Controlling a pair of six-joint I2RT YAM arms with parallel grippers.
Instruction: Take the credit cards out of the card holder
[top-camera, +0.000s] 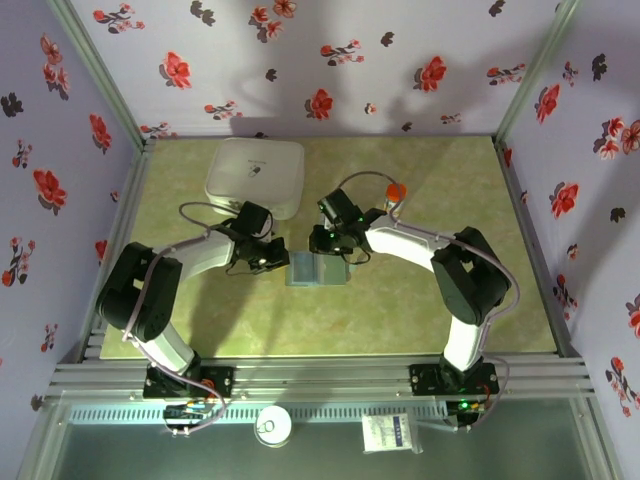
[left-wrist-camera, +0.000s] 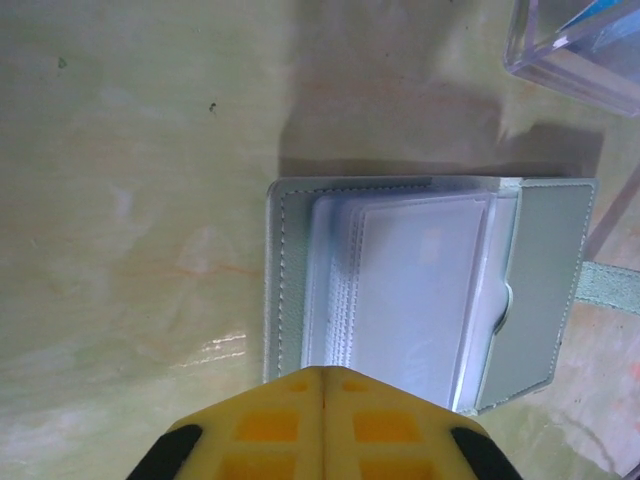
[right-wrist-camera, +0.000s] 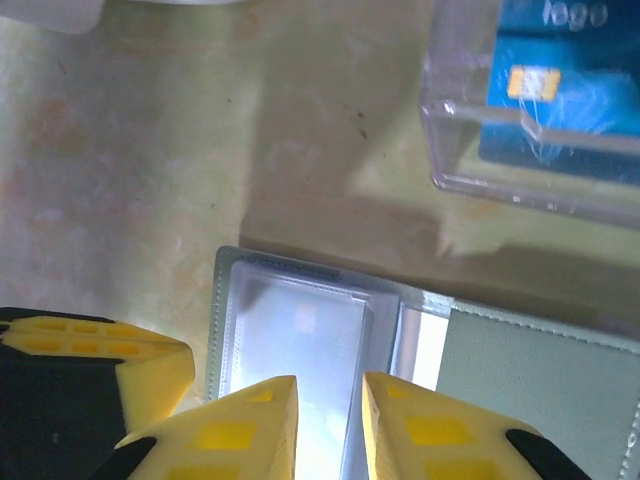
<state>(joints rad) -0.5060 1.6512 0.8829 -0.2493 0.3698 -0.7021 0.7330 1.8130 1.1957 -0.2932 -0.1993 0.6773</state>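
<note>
Lying open at mid-frame in the overhead view, the card holder (top-camera: 318, 270) rests flat on the tabletop (top-camera: 420, 180), between the left pincer (top-camera: 268, 262) and the right pincer (top-camera: 335, 250).

In the left wrist view the left pincer (left-wrist-camera: 325, 400), bottom centre, is clenched at the holder's near edge; whether it pinches that edge I cannot tell. Glossy clear sleeves (left-wrist-camera: 410, 290) fill the middle.

In the right wrist view the right pincer (right-wrist-camera: 328, 420), bottom centre, stands slightly released over a sleeve. A blue card (right-wrist-camera: 545, 100) lies in the clear tray (right-wrist-camera: 500, 185), upper right.

Cards are probably light, stiff and slick. Grip the short edge exposed at a sleeve mouth, with the soft holder pinned.
</note>
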